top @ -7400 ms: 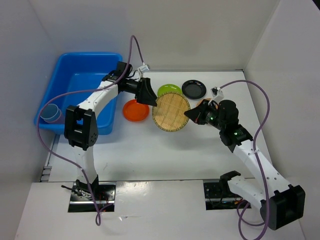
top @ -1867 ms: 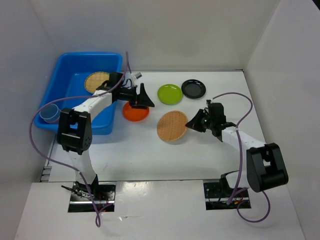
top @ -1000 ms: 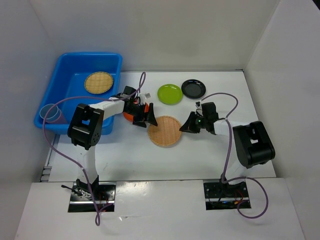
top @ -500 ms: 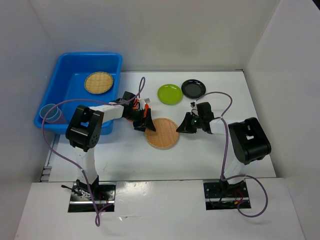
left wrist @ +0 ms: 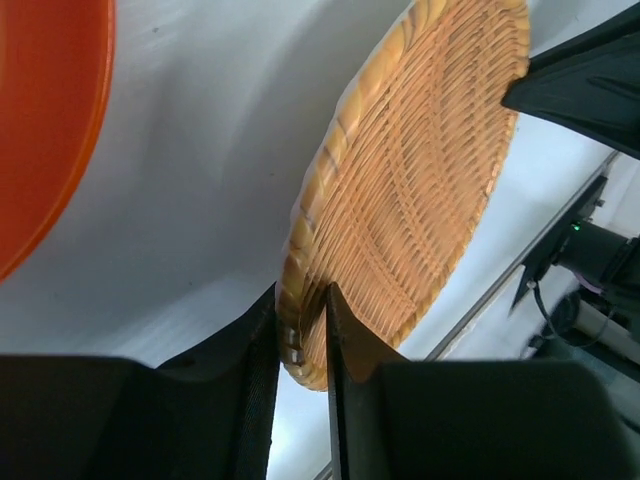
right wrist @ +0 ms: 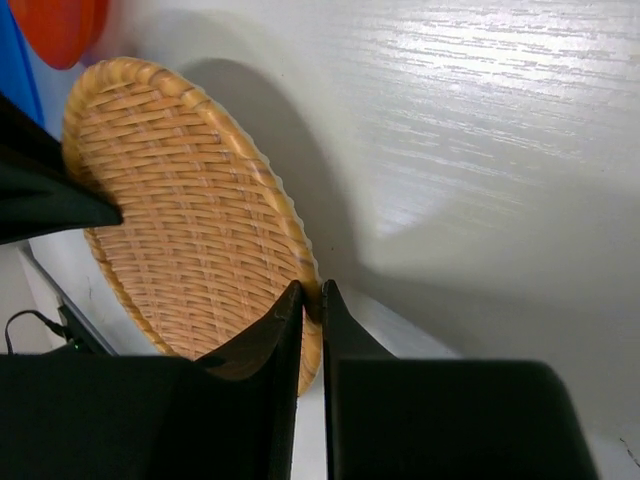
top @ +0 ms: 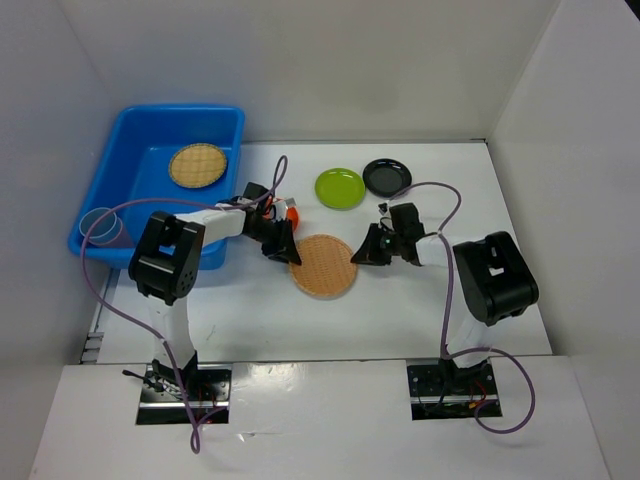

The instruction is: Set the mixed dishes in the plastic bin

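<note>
A tan woven plate (top: 323,265) sits mid-table, gripped from both sides. My left gripper (top: 288,250) is shut on its left rim; in the left wrist view the rim (left wrist: 300,250) is pinched between the fingers of that gripper (left wrist: 300,300). My right gripper (top: 362,252) is starting to open on the right rim, and the right wrist view shows this gripper (right wrist: 310,290) around the plate's (right wrist: 180,230) edge. The blue plastic bin (top: 120,160) at the back left holds another woven plate (top: 197,165) and a blue cup (top: 100,225). The orange plate (top: 291,212) is mostly hidden behind my left arm.
A lime-green plate (top: 340,187) and a black plate (top: 387,176) lie on the table behind the woven plate. White walls close in the table at the back and on both sides. Both arms' cables loop over the table.
My left gripper's jaws have narrowed from wide open onto the woven plate's left rim. The right gripper is starting to open, and the plate has shifted slightly left.
</note>
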